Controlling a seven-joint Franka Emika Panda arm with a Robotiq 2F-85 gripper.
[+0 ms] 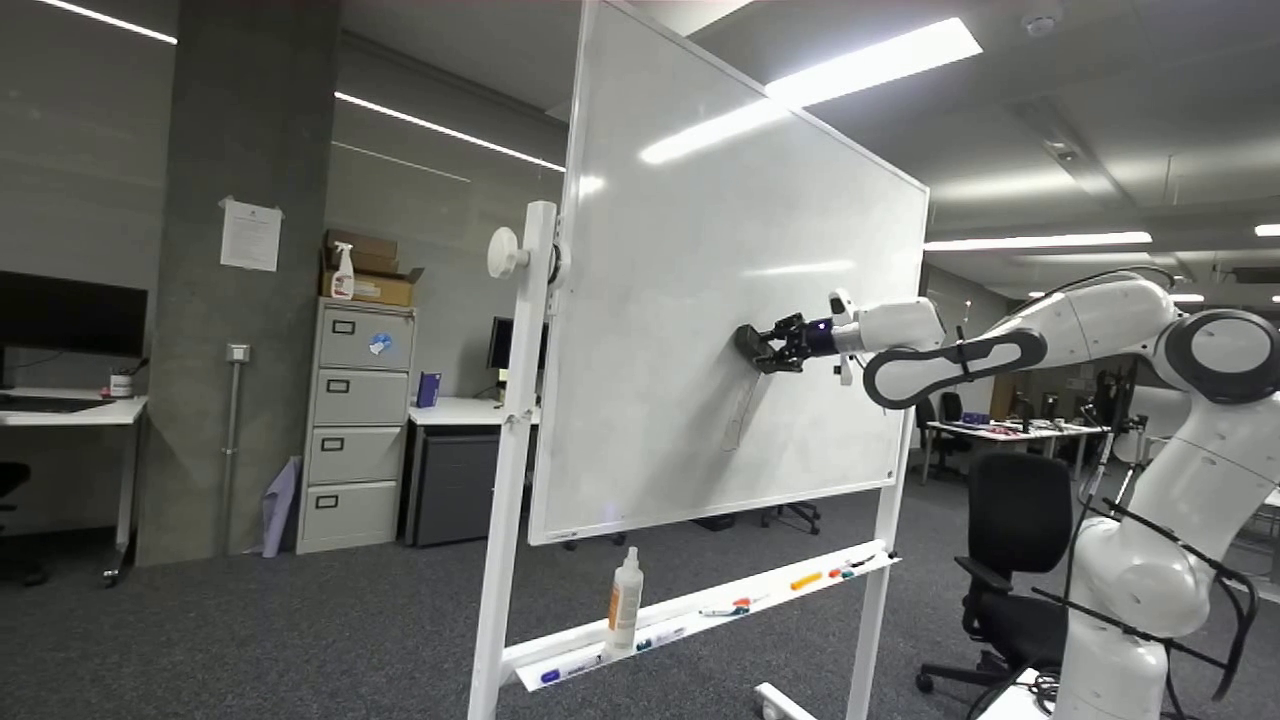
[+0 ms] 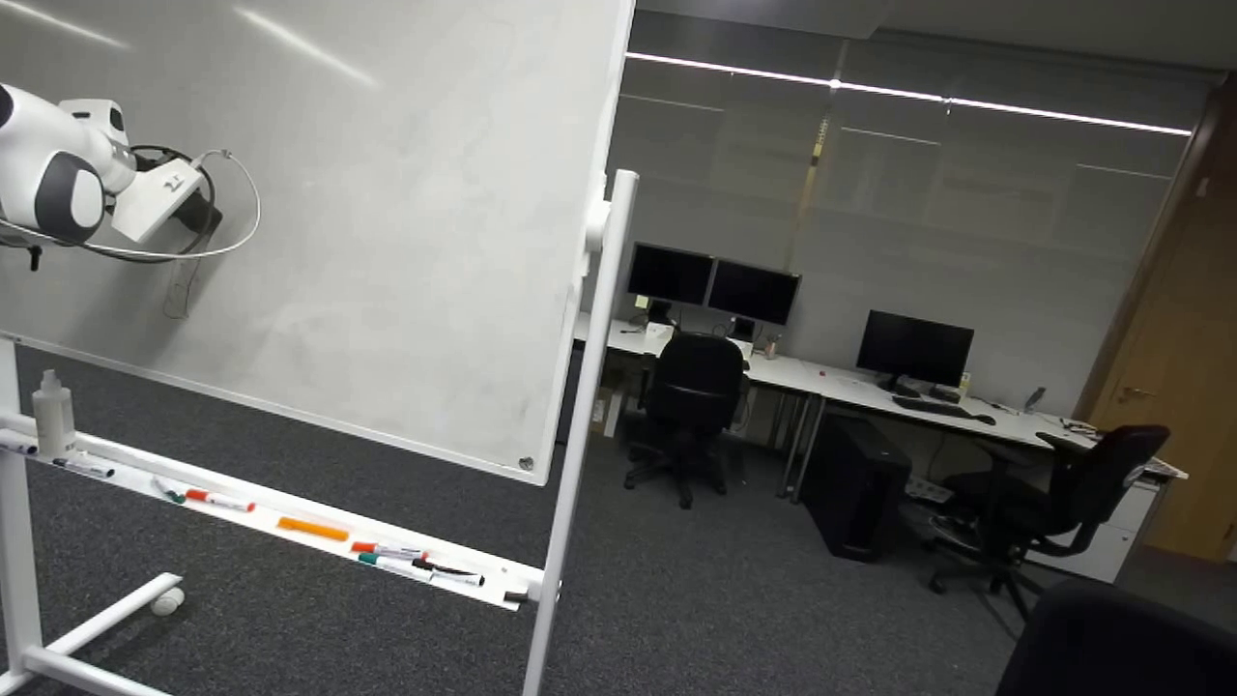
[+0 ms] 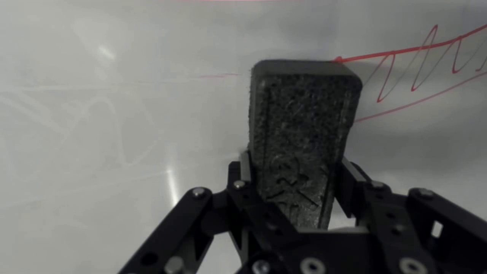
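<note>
Wrist view, from left to right: the whiteboard point(image 3: 68, 236) bears pale ghost strokes point(image 3: 101, 99), then a short, faint red trace point(image 3: 218, 76). The eraser point(image 3: 300, 125), a dark speckled block, occupies the centre, its long side running up the view. The jaws of the gripper point(image 3: 295, 171) are clenched on it, one on each long side of its lower half; its upper end projects past the grip. Immediately to the right, a thick red stroke point(image 3: 403, 50) meets the eraser's upper corner, above a red zigzag point(image 3: 387, 76) and a thinner red line point(image 3: 418, 100).

In an exterior view, in the same order: a knob point(image 1: 505, 252) beside the whiteboard's edge, a bottle point(image 1: 625, 605) upright on the tray point(image 1: 775, 588), the eraser at the whiteboard's face (the contact itself is hidden), and the arm point(image 1: 1085, 325) reaching in from the right. A castor point(image 2: 167, 601) shows below the whiteboard in an exterior view.

Good practice, by judgement: the eraser is best set flush, so that its whole face bears evenly; gripped off-centre, it may tip and lift at the projecting end. Overlapping passes, parallel to the surface and begun where the thick red stroke ends, should leave no gaps. Pressure is best firm but moderate, since knob and castor suggest that the whiteboard could swing or roll. At each reversal, twisting between the jaws deserves watching.
</note>
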